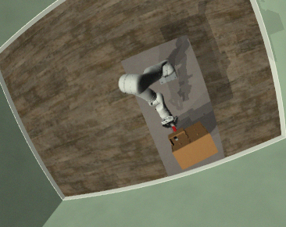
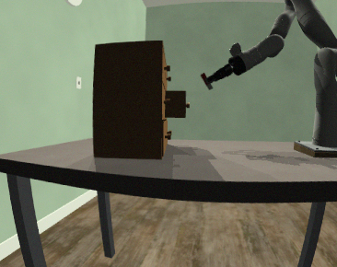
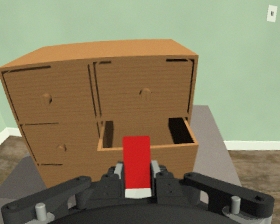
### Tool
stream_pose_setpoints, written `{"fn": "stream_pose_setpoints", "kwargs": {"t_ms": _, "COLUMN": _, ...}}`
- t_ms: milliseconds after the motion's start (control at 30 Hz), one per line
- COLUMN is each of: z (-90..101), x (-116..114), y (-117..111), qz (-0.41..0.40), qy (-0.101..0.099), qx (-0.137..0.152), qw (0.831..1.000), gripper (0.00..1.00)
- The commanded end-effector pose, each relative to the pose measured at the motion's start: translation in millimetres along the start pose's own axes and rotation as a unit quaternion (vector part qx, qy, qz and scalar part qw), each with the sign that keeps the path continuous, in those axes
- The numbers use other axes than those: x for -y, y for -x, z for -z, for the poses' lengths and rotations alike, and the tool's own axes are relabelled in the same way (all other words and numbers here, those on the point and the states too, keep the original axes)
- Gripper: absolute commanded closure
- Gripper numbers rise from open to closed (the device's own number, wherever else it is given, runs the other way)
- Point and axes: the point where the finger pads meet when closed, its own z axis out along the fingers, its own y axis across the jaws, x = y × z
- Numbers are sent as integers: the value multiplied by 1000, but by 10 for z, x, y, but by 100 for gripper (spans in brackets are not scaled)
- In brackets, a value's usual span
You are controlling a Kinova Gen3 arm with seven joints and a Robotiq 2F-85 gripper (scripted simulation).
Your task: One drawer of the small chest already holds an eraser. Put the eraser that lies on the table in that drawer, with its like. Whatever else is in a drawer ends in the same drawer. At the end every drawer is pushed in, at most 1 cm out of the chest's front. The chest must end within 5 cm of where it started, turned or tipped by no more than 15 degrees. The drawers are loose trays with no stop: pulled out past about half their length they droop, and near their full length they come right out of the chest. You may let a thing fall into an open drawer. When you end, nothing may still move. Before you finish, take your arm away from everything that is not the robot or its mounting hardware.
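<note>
I have 3 views. The top camera hangs high overhead, far off, looking straight down and rotated so the table (image 1: pixel 148 70) runs from 12 toward 5 o'clock; the chest (image 1: pixel 193 146) sits at about 4 o'clock from frame centre. The exterior camera stands low, near table-edge height, facing the chest's side panel (image 2: pixel 128 98), with the arm's base (image 2: pixel 319 148) at 3 o'clock. The wrist camera rides just behind the gripper (image 3: pixel 138 177), close in, facing the chest's front (image 3: pixel 100 116). All 3 share the chest and its pulled-out drawer (image 3: pixel 148 144).
</note>
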Motion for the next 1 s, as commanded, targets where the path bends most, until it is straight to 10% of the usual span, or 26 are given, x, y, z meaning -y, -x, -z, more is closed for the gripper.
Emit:
{"fn": "stream_pose_setpoints", "kwargs": {"t_ms": 0, "z": -123, "x": 98, "y": -71, "qz": 7, "qy": -10, "qx": -1, "qw": 1000, "gripper": 81}}
{"fn": "stream_pose_setpoints", "kwargs": {"t_ms": 967, "z": -961, "x": 138, "y": -546, "qz": 7, "qy": -10, "qx": -1, "qw": 1000, "gripper": 81}}
